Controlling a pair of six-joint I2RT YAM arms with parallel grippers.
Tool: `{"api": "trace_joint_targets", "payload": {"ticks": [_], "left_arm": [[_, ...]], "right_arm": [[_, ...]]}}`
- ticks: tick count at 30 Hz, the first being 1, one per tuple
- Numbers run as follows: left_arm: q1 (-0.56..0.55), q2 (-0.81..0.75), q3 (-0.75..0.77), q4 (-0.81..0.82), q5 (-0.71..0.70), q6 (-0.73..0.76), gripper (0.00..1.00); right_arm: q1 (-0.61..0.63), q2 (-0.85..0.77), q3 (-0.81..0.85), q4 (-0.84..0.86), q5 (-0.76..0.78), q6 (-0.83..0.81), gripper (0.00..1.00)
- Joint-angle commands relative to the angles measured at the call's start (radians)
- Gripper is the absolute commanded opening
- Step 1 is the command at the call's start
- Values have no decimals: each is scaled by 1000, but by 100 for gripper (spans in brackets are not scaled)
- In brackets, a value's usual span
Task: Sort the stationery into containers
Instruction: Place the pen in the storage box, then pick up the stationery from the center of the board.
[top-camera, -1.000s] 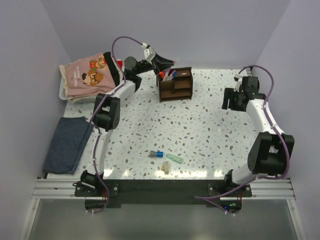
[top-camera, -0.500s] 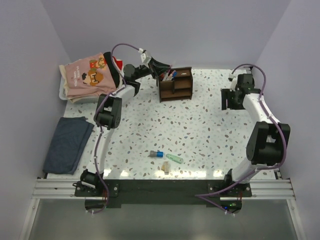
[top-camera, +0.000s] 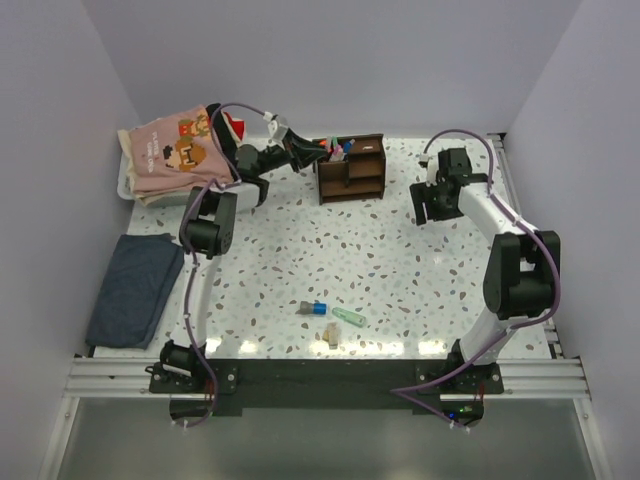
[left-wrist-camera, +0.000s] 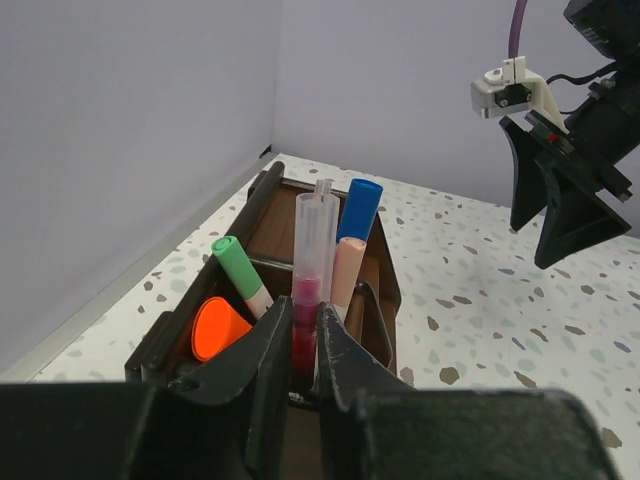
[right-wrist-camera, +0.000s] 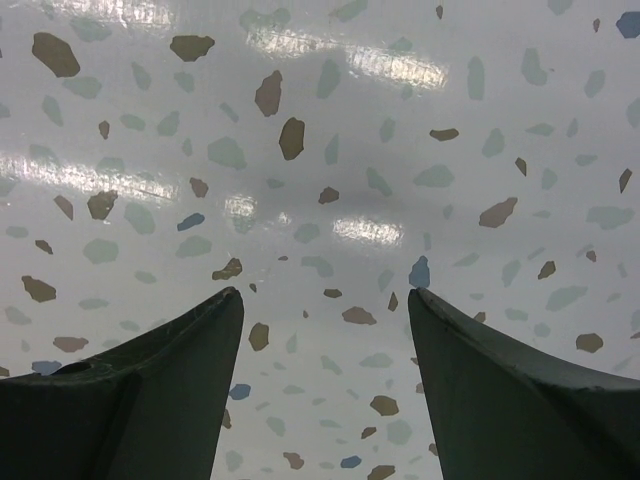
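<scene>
The dark brown organizer stands at the back of the table. My left gripper reaches over its left end. In the left wrist view that gripper is shut on a pink pen with a clear cap, which stands upright in a compartment. Beside it stand a green marker, an orange highlighter, a blue-capped pen and a beige pen. A blue-capped piece, a mint green marker and a beige pen lie near the front edge. My right gripper hangs open over bare table.
A white tray of folded clothes sits at the back left. A dark blue folded cloth lies along the left edge. The right gripper shows to the right of the organizer in the left wrist view.
My left gripper has come down at the organizer's left end with the pink pen. The right arm has swung left, toward the organizer.
</scene>
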Motion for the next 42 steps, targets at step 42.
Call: {"api": "trace_joint_targets", "payload": {"ticks": [42], "left_arm": [[-159,-988,-809,-1667,-293,1083,61]], "right_arm": [[553,-581,-441,-11,-233,-419,70]]}}
